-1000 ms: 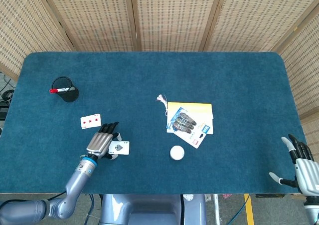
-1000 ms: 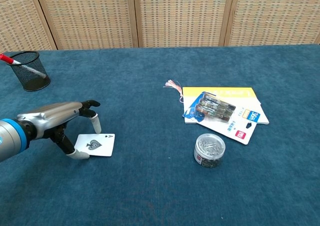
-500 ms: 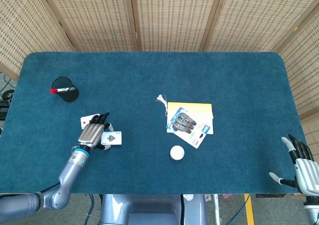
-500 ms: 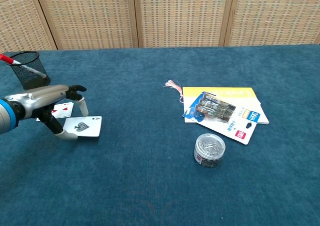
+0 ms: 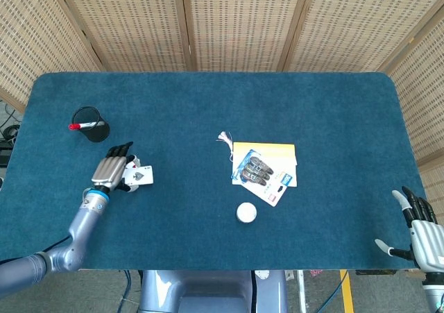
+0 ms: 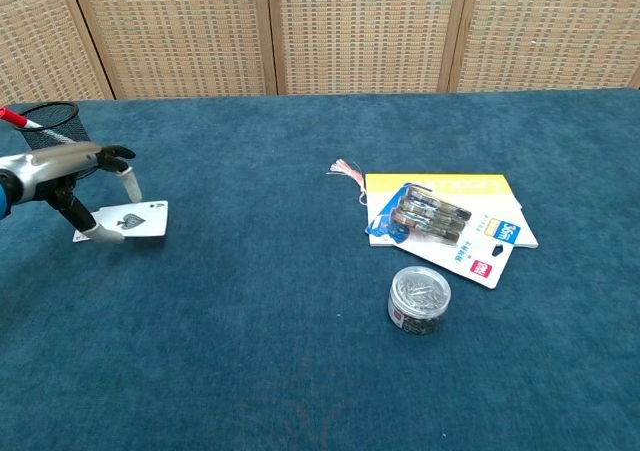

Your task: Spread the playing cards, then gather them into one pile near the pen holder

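Ace of spades card (image 6: 138, 220) pinched in left hand (image 5: 113, 171), pen holder (image 5: 91, 124) just beyond it, right hand (image 5: 419, 224) kept splayed, nothing held

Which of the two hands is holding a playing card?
The left hand, beside the pen holder, pinches the ace of spades. The right hand rests far off to the right with fingers apart, holding nothing.

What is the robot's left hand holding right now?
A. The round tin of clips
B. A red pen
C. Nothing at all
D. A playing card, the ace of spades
D: the left hand pinches the ace of spades by its edge, beside the pen holder; the red pen stands in the holder and the tin sits far off.
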You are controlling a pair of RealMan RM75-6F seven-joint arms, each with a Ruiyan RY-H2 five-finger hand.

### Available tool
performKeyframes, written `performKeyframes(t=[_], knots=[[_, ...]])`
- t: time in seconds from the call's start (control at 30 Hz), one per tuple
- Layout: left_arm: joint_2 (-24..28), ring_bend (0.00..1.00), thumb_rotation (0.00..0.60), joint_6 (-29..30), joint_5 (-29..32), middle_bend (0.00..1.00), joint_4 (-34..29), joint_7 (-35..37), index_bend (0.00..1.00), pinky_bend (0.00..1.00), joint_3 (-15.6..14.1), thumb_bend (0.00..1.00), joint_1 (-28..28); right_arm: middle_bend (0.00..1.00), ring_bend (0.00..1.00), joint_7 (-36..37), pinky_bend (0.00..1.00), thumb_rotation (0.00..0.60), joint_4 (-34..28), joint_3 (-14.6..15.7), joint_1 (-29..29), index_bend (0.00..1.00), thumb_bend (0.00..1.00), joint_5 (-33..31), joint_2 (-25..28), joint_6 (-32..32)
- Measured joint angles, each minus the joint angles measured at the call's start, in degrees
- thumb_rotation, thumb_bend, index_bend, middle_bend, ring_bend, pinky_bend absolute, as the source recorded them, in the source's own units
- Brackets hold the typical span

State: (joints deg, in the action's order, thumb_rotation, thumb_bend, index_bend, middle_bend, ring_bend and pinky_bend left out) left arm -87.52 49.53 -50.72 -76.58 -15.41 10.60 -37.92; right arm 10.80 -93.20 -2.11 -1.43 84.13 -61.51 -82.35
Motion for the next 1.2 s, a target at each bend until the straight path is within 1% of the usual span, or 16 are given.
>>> performKeyframes(t=[0.23,0.47,0.73,1.1,1.2], knots=[[-0.94,0.0,0.6,-2.44,0.17,0.0,5.95,4.19,0.61,0.0,0.81,0.21,-0.28,0.0,0.0,-0.38,0.0,0.6,-0.12,-0.03,-0.06,0.06,0.16,-0.16,0.01,0.17],[-1.88,0.0,0.6,-4.56,-1.19,0.0,10.16,6.96,0.61,0.0,0.71,0.21,-0.48,0.0,0.0,-0.67,0.0,0.6,-0.22,-0.08,-0.05,0.06,0.16,-0.29,-0.02,0.18],[-2.98,0.0,0.6,-5.8,-2.33,0.0,13.1,8.04,0.61,0.0,0.4,0.21,-0.82,0.0,0.0,-0.68,0.0,0.6,-0.22,-0.12,-0.02,0.06,0.16,-0.33,-0.05,0.13],[-3.63,0.0,0.6,-6.02,-2.79,0.0,14.66,7.66,0.6,0.0,0.04,0.21,-0.83,0.0,0.0,-0.68,0.0,0.6,-0.24,-0.12,-0.04,0.06,0.16,-0.33,-0.02,0.19],[-3.74,0.0,0.6,-6.02,-2.78,0.0,15.02,7.45,0.58,0.0,0.07,0.21,-0.89,0.0,0.0,-0.73,0.0,0.6,-0.28,-0.13,-0.02,0.06,0.16,-0.34,-0.02,0.16]])
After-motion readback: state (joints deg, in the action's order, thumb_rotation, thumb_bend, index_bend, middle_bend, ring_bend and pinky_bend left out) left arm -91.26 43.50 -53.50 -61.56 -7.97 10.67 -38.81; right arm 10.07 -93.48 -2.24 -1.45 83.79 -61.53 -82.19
